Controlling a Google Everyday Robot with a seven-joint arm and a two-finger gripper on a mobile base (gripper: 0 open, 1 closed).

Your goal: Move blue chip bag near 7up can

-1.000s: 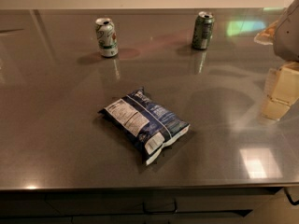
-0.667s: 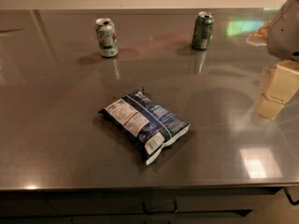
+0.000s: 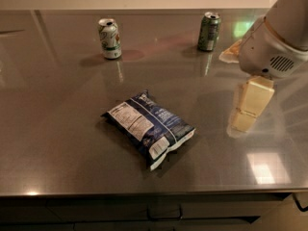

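Observation:
The blue chip bag (image 3: 148,128) lies flat on the grey metal table (image 3: 57,129), near the front middle, with its white nutrition-label panel facing up. The 7up can (image 3: 109,38) stands upright at the back left, well apart from the bag. My gripper (image 3: 244,121) hangs from the white arm (image 3: 274,42) at the right. It is above the table, to the right of the bag and not touching it. It holds nothing that I can see.
A dark green can (image 3: 209,31) stands upright at the back, right of the middle. The table's front edge runs along the bottom, with dark drawers below it. A wall bounds the table at the back.
The arm and gripper have moved left, further into view and closer to the chip bag. The bag and both cans have not moved.

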